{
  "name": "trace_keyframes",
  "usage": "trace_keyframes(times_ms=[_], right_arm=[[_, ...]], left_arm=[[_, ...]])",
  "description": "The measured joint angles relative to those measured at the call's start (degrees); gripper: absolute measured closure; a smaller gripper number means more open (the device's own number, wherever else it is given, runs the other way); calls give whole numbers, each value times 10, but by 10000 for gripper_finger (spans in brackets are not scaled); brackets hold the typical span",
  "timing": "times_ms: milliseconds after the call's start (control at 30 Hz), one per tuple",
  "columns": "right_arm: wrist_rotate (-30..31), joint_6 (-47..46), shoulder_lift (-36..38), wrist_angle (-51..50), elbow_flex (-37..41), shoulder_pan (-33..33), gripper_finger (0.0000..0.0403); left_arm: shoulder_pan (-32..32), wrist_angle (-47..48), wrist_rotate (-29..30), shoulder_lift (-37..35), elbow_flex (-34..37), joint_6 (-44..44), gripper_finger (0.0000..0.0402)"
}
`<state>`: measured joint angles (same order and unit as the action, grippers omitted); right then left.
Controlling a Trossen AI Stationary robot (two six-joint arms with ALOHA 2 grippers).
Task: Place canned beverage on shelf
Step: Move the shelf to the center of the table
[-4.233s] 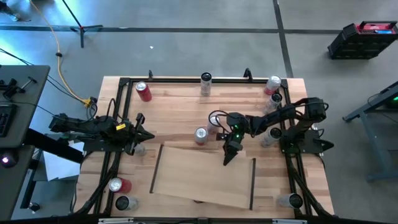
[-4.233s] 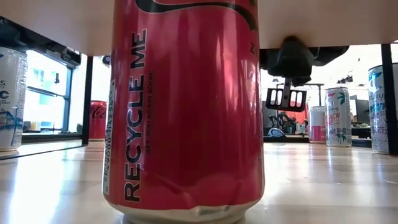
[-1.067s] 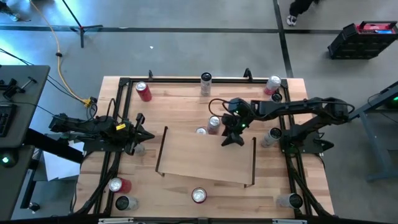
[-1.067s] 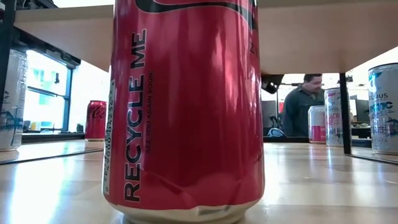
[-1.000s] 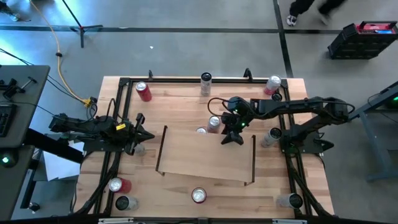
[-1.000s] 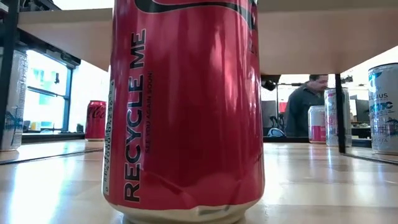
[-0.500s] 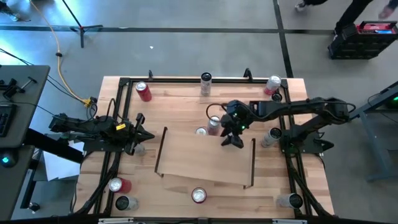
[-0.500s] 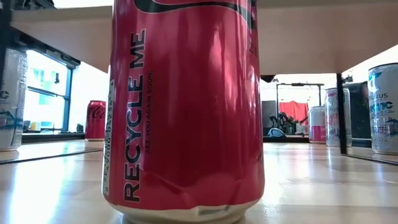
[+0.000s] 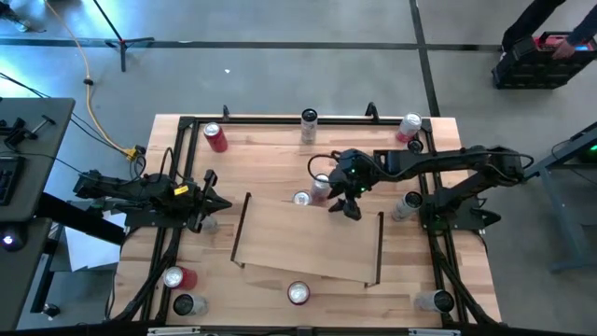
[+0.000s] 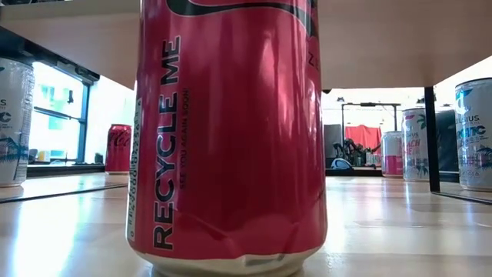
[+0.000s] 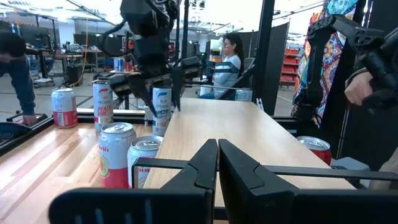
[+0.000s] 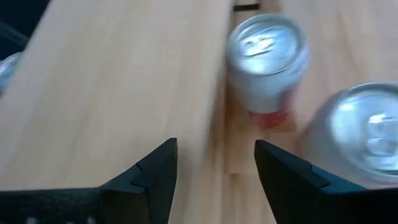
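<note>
The shelf [image 9: 308, 238], a light-wood board with thin black rails, lies across the table's middle. Two silver-topped cans [image 9: 300, 198] [image 9: 322, 187] stand on the table just past its far edge; the right wrist view shows them [image 12: 267, 50] [image 12: 367, 134] beyond the board. My right gripper [image 9: 344, 207] [image 12: 214, 152] hovers open over the shelf's far right part, slanting down, nothing between its fingers. A red can [image 9: 298, 293] [image 10: 231, 138] stands at the shelf's near edge. My left gripper [image 9: 210, 201] [image 11: 217, 162] waits shut at the table's left side.
More cans stand around the table: a red one [image 9: 215, 136] far left, one [image 9: 309, 121] at the far edge, others at the far right [image 9: 409, 128], right [image 9: 408, 203] and both near corners [image 9: 177, 277] [image 9: 434, 301]. A black frame [image 9: 280, 118] edges the tabletop.
My right gripper has risen slightly and drifted toward the table's left, nearer the two cans, rolling a little; its fingers stay open. In the low view a person beyond the table has walked out of sight.
</note>
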<state>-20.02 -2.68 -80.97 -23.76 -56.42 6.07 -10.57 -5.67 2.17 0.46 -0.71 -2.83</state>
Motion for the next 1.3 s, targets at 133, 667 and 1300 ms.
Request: trace_keyframes(times_ms=[133,667,1300], right_arm=[[36,0,0,7,-13,4,205],[215,-16,-28,152,-25,-116,205],[199,-77,-40,51,-28,-252,205]], left_arm=[[0,0,0,0,0,0,396],[0,0,0,0,0,0,396],[0,0,0,0,0,0,396]])
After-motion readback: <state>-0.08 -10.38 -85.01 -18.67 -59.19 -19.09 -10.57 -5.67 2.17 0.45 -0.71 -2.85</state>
